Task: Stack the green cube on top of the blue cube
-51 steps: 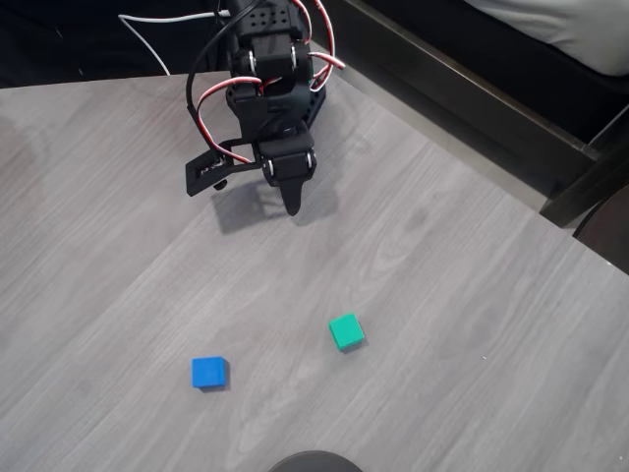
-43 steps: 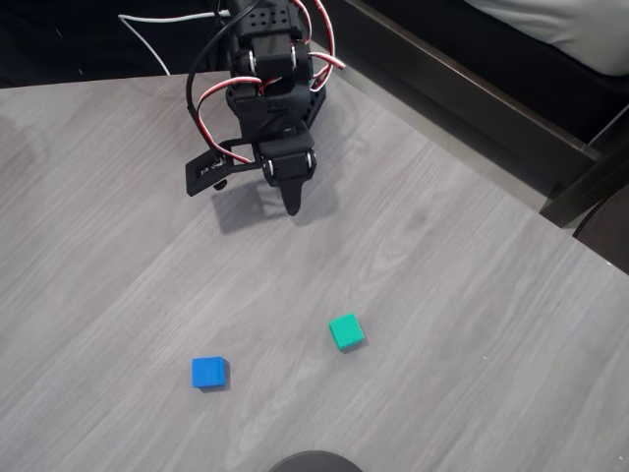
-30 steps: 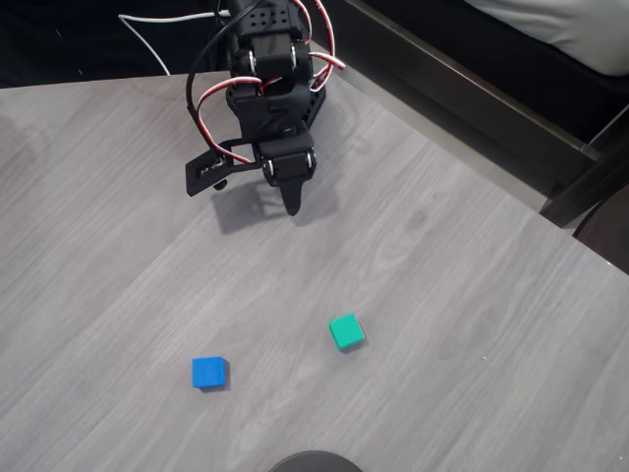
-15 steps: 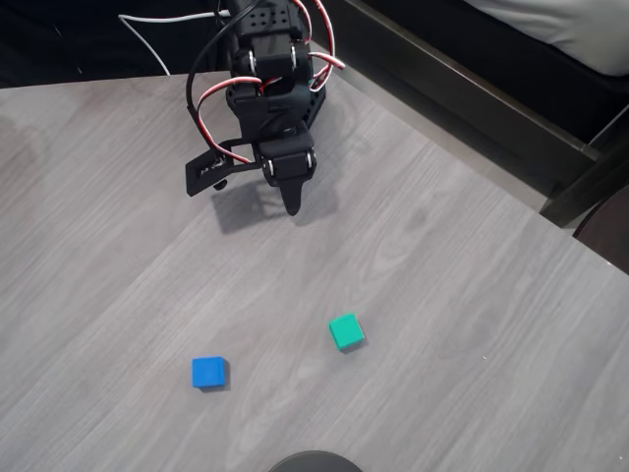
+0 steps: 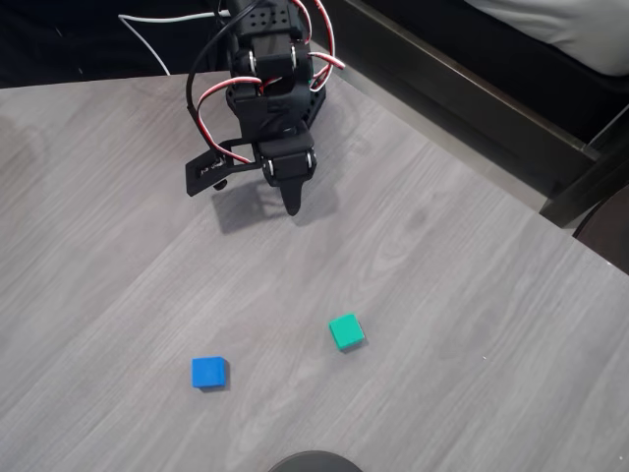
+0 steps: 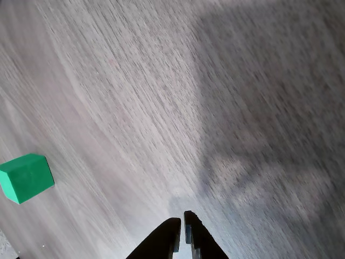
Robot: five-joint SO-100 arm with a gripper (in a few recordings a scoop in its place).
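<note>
Green cube and blue cube sit apart near table front edge, unmoved since earlier frames. Pincer idle near back edge, clenched, empty. Approach not started.

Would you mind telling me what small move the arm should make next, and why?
Probably open the jaws and reach toward the green cube. The gripper sits shut and empty near the arm's base in the overhead view, well apart from both cubes. The green cube lies alone on the table, right of the blue cube, so it must be grasped first.
</note>
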